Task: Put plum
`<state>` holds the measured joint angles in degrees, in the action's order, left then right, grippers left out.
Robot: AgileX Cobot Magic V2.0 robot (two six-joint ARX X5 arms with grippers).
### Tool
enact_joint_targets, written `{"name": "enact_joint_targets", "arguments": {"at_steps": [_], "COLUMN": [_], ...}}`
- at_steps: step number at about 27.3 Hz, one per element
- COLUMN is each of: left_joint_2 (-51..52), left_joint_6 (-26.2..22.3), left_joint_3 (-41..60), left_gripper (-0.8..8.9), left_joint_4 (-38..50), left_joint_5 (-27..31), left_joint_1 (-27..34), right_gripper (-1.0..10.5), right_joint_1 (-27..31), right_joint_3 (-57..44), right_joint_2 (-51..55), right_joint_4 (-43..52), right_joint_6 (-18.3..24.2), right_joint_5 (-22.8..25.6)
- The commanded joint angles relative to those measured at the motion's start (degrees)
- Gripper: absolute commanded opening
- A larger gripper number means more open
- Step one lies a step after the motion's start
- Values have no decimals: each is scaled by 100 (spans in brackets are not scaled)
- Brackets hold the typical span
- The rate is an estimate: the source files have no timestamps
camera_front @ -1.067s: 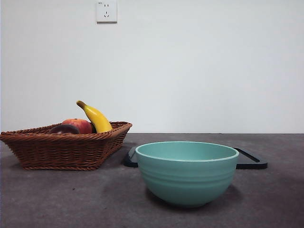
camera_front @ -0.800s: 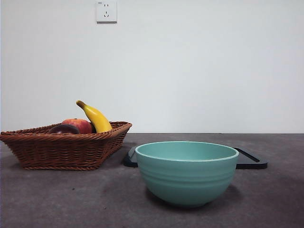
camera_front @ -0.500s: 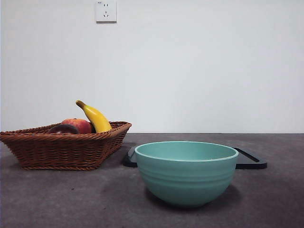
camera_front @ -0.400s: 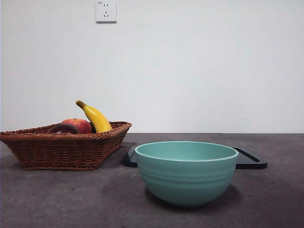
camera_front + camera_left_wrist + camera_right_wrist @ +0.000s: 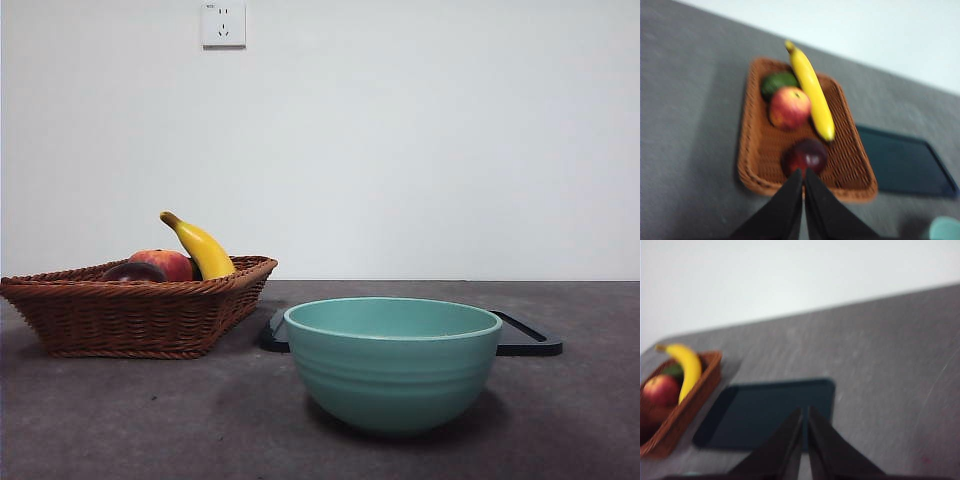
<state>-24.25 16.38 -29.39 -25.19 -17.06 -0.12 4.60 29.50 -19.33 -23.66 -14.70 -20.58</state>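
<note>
plum: the plum (image 5: 806,156) lies in the wicker basket (image 5: 754,165), at the end nearest the left gripper (image 5: 803,181); in the front view only its dark top (image 5: 133,271) shows over the rim.
left gripper: short of the basket, on the near side, its closed jaws pointing at the plum, holding nothing.
right gripper: the right gripper (image 5: 805,420) hangs short of the dark tray (image 5: 770,410), on the near side, jaws closed and empty.
change: across the front views nothing on the worktop (image 5: 150,420) has shifted and no arm has come into that view; the task is judged barely begun, with the plum not yet touched.
neighbours: the banana (image 5: 811,90) tip sits just beside the plum; the red-orange fruit (image 5: 789,107) is near it, the green fruit (image 5: 778,81) farther along.
edges: the basket rim lies between gripper and plum, so a descent from above looks safer.
open room: the teal bowl (image 5: 392,360) is well apart from the basket, with bare worktop around it.
</note>
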Motion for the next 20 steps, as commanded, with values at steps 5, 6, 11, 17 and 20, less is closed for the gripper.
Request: {"name": "enact_joint_targets", "arguments": {"at_steps": [5, 6, 11, 17, 20], "left_joint_2": [-1182, -1309, -1908, -2253, -2253], "left_joint_6": [-831, -885, -1290, -1779, -1976], "left_joint_3": [-1108, -1235, -1882, -2568, -2820], "left_gripper": [9, 9, 9, 9, 9], "left_joint_4": [-564, -660, -1386, -2420, -2879], "left_joint_5": [-970, -1036, -1309, -1633, -1779], "left_joint_1": [-72, -109, -363, -863, -1088], "right_gripper": [11, 11, 11, 11, 11], "right_joint_1": [-125, -164, -520, -1235, -1703], "right_joint_3": [1252, 1405, 2247, 3073, 3202], "right_joint_2": [-1300, -1447, -2221, -2944, -3042], "right_joint_4": [-970, -1106, -1871, -2968, -3272], "right_joint_6": [612, 675, 1054, 1631, 1814], "right_joint_5": [-802, -870, -1071, -1158, -1158]}}
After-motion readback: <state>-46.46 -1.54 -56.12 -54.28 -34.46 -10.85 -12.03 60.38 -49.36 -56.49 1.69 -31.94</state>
